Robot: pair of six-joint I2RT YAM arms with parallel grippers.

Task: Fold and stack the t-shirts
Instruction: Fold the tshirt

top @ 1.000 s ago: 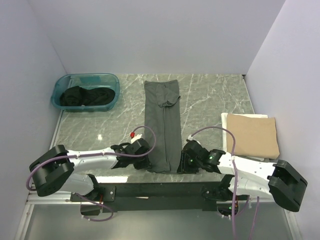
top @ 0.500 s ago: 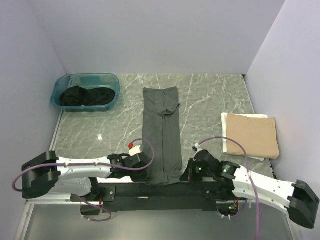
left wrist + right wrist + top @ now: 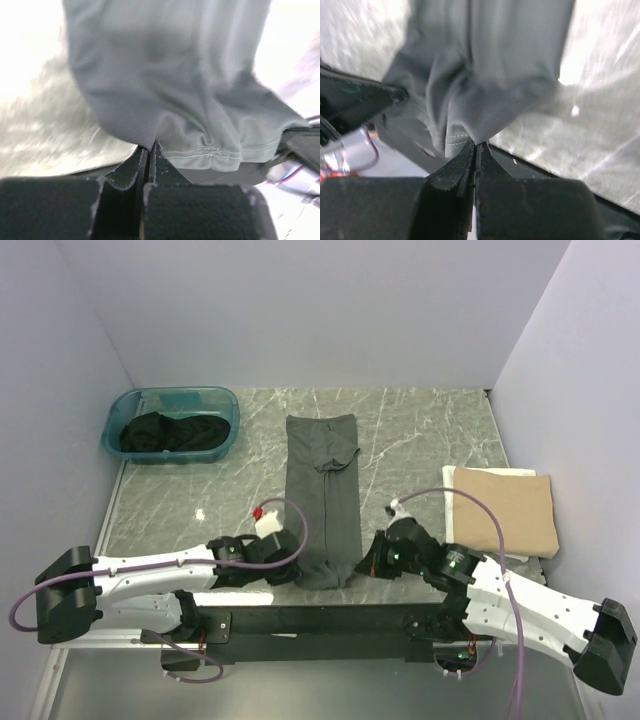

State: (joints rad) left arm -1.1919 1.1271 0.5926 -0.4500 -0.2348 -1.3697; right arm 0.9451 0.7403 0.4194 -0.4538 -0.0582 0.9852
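Gripping near hem: dark grey-olive t-shirt, folded lengthwise on tabletop.
Left pincer clenched on its left hem corner; right pincer clenched on its right hem corner.

Grey shirt: matt fine-knit cloth, mesh texture near the stitched hem. Tan shirt: matt, smooth cloth. Black shirts: matt cloth. Tub: translucent teal plastic, glossy. Table: marble-patterned, slight sheen. Finger pads: black, matt, grainy.
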